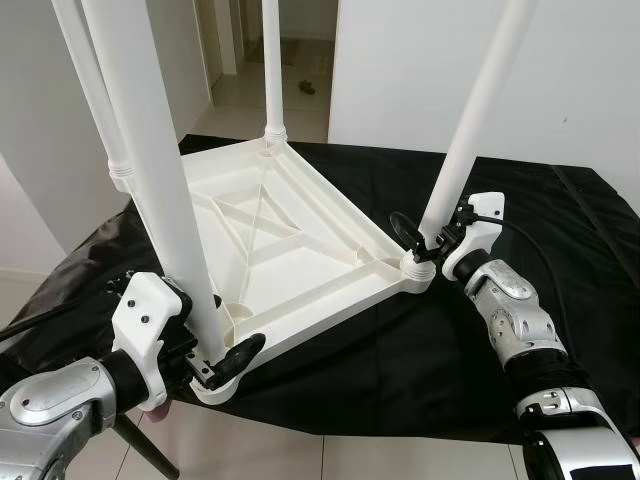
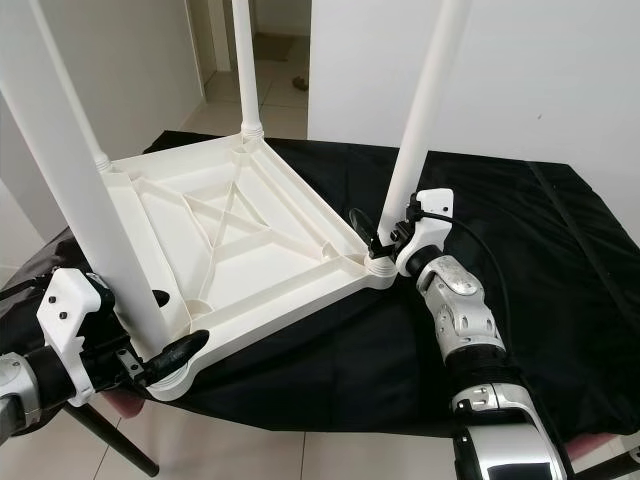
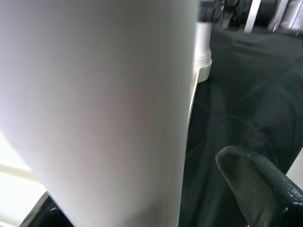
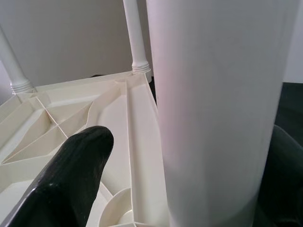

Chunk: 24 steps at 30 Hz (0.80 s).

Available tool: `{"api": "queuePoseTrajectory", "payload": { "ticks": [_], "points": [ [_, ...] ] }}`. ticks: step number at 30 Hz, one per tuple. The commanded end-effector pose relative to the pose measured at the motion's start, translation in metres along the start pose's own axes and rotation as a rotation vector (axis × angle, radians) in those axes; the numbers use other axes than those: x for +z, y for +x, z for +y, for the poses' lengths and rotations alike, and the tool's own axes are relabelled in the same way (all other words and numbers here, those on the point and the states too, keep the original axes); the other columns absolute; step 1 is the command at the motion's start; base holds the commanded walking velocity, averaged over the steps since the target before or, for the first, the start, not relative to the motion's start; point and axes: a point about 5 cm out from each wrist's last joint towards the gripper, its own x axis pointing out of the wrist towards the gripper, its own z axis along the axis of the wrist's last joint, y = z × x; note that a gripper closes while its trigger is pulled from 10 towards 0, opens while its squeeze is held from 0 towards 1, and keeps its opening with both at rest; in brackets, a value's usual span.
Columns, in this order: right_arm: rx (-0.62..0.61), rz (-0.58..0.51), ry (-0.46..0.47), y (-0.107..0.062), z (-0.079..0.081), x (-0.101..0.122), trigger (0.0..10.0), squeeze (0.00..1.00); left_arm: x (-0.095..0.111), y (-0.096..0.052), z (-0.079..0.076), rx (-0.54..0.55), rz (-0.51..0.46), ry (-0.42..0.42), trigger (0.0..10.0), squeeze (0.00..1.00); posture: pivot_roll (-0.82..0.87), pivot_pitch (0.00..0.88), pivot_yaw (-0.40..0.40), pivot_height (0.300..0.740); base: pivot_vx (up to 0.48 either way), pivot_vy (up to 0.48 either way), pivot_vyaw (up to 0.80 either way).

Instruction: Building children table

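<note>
Lower left of the frame, the left gripper (image 1: 215,368) has its fingers open around the near leg (image 1: 160,190) at its socket. Right gripper (image 1: 428,242) stands open around another leg (image 1: 470,120). The upturned children's table (image 1: 290,245) lies mid-frame on the black-draped tabletop (image 1: 560,260). Uneven twisting could likely cross-thread a leg or slide the table off.

White tabletop (image 1: 290,240) upside down on black cloth (image 1: 470,340), four legs up. Left gripper (image 1: 222,362) is open around near-left leg (image 1: 160,170) at its base; right gripper (image 1: 425,238) is open around near-right leg (image 1: 470,120) above socket
</note>
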Motion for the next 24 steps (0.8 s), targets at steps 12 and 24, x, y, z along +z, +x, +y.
{"api": "queuePoseTrajectory", "payload": {
  "ticks": [12,24],
  "points": [
    [0.481,-0.025,-0.037,-0.003,0.0282,0.0051,10.0,1.0,-0.0058,0.0011,0.0014,0.017,0.026,-0.004,10.0,1.0,0.22,0.186,-0.093,0.74,0.0,0.0,0.0],
    [0.481,-0.025,-0.037,-0.003,0.0282,0.0051,10.0,1.0,-0.0058,0.0011,0.0014,0.017,0.026,-0.004,10.0,1.0,0.22,0.186,-0.093,0.74,0.0,0.0,0.0]
  ]
}}
